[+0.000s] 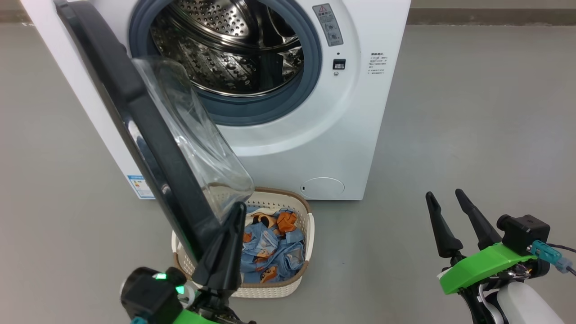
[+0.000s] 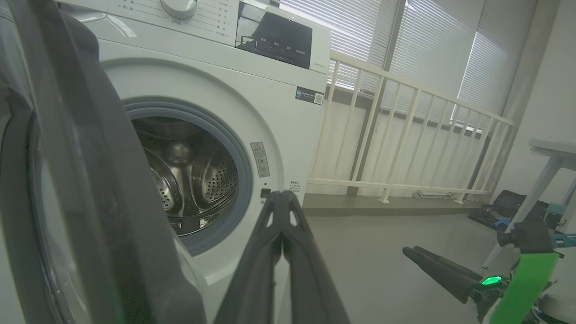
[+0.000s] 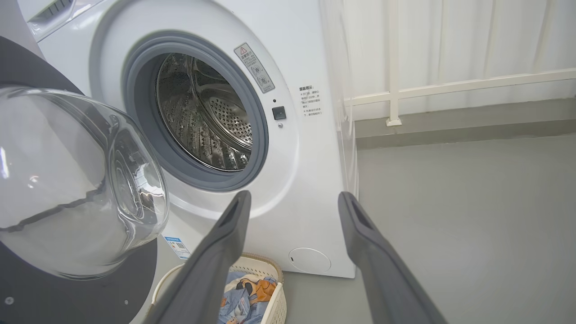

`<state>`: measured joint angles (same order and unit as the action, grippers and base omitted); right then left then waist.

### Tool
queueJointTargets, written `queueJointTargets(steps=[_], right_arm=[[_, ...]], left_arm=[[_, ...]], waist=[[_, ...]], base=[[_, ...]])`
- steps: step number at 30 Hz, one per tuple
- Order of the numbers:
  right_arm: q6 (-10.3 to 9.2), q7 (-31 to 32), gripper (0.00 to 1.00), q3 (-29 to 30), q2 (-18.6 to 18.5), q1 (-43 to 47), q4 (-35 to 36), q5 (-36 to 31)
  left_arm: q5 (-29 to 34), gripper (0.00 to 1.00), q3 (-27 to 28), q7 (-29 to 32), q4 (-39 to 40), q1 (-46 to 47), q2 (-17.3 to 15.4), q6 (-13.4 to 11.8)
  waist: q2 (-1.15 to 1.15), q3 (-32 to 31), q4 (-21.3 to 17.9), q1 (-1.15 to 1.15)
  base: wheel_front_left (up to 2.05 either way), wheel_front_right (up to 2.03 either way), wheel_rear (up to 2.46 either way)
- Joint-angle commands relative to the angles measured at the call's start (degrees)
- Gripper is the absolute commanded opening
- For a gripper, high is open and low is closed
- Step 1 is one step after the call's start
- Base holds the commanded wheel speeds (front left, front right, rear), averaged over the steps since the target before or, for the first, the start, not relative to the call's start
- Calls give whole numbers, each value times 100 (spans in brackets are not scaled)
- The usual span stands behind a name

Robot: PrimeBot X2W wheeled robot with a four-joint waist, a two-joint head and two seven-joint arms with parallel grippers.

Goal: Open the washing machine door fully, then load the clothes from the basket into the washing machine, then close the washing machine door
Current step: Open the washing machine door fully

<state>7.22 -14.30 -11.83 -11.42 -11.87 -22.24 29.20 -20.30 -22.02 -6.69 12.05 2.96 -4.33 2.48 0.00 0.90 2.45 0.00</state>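
The washing machine door (image 1: 148,148) stands swung out from the white washing machine (image 1: 360,112). In the head view, the lower end of its black rim and clear glass bowl (image 1: 198,135) overlaps the basket (image 1: 309,234), which sits on the grey floor (image 1: 472,112) just in front of the machine. The steel drum (image 1: 216,27) and its grey gasket (image 1: 315,58) lie exposed. The clothes (image 1: 270,247), light blue with orange-brown bear faces, are heaped inside the basket. The left tool (image 1: 237,208), its two dark fingers pressed together and holding nothing, points up just beside the door's lower rim; whether it touches the rim cannot be told. The right tool (image 1: 444,194) hangs well apart to the right over bare floor, fingers spread wide and empty. In the left wrist view, a pale railing (image 2: 405,135) and window blinds (image 2: 432,45) stand beyond the machine.
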Motion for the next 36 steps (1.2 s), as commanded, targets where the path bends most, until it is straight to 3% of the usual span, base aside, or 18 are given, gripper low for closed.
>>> queueJointTargets(steps=[1,19,36], right_arm=[[26,-70,100,-128,-58,-218,116,57],[26,-70,100,-150,-7,-314,67,97],[26,-70,100,-58,10,-316,-42,79]], left_arm=[[-64,0,139,27,77,58,23,5],[-489,0,105,96,-1357,169,72,-71],[-673,0,308,-84,-1523,215,35,-260]], waist=[[0,17,-27,0],[0,250,-204,0],[0,243,309,0]], base=[[0,0,0],[0,0,0],[0,0,0]])
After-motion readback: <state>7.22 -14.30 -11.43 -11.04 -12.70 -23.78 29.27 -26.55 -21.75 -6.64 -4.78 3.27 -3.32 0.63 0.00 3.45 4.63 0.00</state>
